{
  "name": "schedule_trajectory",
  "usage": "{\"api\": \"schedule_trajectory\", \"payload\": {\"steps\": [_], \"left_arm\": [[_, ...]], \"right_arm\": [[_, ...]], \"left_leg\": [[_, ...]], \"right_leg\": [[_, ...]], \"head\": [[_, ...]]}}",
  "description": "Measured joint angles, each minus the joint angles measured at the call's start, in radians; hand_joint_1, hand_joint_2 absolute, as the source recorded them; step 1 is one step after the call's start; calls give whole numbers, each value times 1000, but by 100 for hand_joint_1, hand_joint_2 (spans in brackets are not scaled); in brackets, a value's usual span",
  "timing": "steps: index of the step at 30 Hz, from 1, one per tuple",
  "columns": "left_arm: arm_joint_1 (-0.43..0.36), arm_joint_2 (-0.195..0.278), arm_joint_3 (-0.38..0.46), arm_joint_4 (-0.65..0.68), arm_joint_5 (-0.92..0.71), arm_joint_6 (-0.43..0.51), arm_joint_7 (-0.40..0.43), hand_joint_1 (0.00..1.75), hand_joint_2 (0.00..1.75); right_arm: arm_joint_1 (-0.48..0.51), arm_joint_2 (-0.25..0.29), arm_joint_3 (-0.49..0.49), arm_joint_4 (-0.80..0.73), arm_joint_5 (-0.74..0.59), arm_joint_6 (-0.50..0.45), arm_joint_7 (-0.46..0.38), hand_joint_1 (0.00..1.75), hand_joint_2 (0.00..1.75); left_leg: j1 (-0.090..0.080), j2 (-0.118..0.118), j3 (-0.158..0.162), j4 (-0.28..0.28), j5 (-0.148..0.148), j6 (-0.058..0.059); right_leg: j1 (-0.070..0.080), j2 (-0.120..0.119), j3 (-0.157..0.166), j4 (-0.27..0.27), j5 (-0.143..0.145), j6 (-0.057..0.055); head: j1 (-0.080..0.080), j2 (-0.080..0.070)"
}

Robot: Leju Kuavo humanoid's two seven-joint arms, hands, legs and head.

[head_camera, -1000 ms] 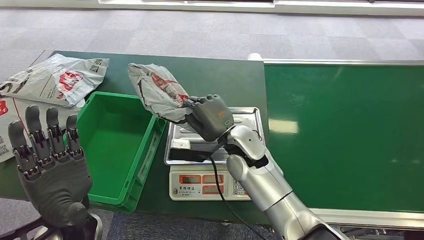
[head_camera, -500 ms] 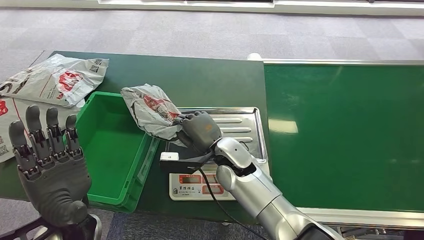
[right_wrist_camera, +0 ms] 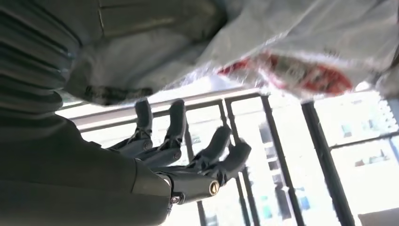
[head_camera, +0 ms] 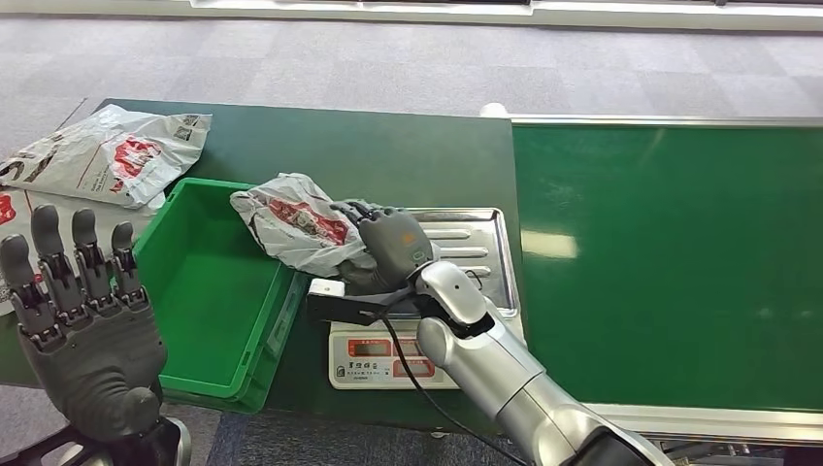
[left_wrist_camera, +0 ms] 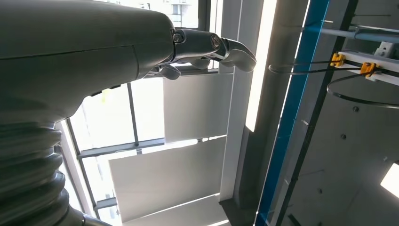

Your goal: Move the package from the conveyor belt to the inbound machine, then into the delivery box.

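The package point(head_camera: 291, 218), a crumpled grey bag with red print, lies tilted over the right rim of the green delivery box point(head_camera: 209, 301). My right hand point(head_camera: 388, 250) is against its right end, above the left edge of the scale's steel tray point(head_camera: 471, 243). In the right wrist view the dark fingers point(right_wrist_camera: 211, 150) are spread apart with nothing between them, and the package point(right_wrist_camera: 301, 52) lies off by the thumb side. My left hand point(head_camera: 82, 330) is raised at the near left, fingers apart and holding nothing; its fingers point(left_wrist_camera: 207, 44) also show in the left wrist view.
The green conveyor belt point(head_camera: 670, 262) runs along the right. The scale's display panel point(head_camera: 388, 359) faces the table's near edge. Other grey and red bags point(head_camera: 107, 155) lie on the dark table at the far left, behind the box.
My right hand has moved a little to the left above the scale. The package has sunk and flattened, and the fingers have spread off it. The left hand barely moved.
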Motion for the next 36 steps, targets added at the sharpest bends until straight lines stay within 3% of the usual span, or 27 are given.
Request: {"api": "schedule_trajectory", "payload": {"steps": [4,8,18,24,26,28,31,32,34,36], "left_arm": [[2,0,5,-7,-8,15,0,0,175],[3,-1,10,-10,-26,36,0,0,175],[4,-2,15,-15,-65,68,0,0,175],[4,-2,15,-18,-109,99,0,0,175],[3,0,13,-18,-153,147,0,0,175],[-16,17,-10,-4,-315,313,7,0,175],[-108,80,-109,105,-844,660,116,0,175],[-150,100,-147,167,-1054,707,174,0,175],[-227,129,-207,292,-1395,714,250,0,175],[-280,147,-243,388,-1562,698,272,0,175]], "right_arm": [[0,-8,-11,-91,-17,-79,47,0,0],[17,-30,-51,-248,-89,-84,61,0,0],[98,-92,-223,-612,-343,-25,-33,0,0],[137,-101,-304,-713,-373,-14,-62,0,0],[146,-102,-318,-735,-373,-22,-69,0,0],[167,-102,-338,-765,-372,-52,-86,0,0],[225,-102,-381,-833,-372,-98,-126,0,0],[247,-101,-394,-857,-374,-102,-141,0,0],[281,-97,-413,-895,-378,-103,-164,0,0],[301,-92,-424,-918,-379,-103,-175,0,0]], "left_leg": [[0,0,0,0,0,0],[0,0,0,0,0,0],[-1,0,0,0,0,0],[-1,0,1,0,0,0],[-1,0,1,0,0,0],[-1,-1,1,0,0,0],[-1,-6,1,0,0,0],[-1,-8,1,0,0,0],[-1,-6,0,0,0,0],[-1,-1,0,0,0,0]], "right_leg": [[0,0,0,0,0,0],[0,0,-1,0,0,0],[-1,0,0,0,0,0],[0,1,-1,0,0,0],[0,1,-1,0,0,0],[0,-1,-1,0,0,0],[0,-7,1,-1,-1,1],[-1,-9,2,-1,-1,1],[-1,-8,2,-1,1,0],[-1,-2,0,-1,3,0]], "head": [[0,0],[0,0],[0,0],[0,0],[0,0],[0,0],[0,0],[0,0],[0,0],[0,0]]}}
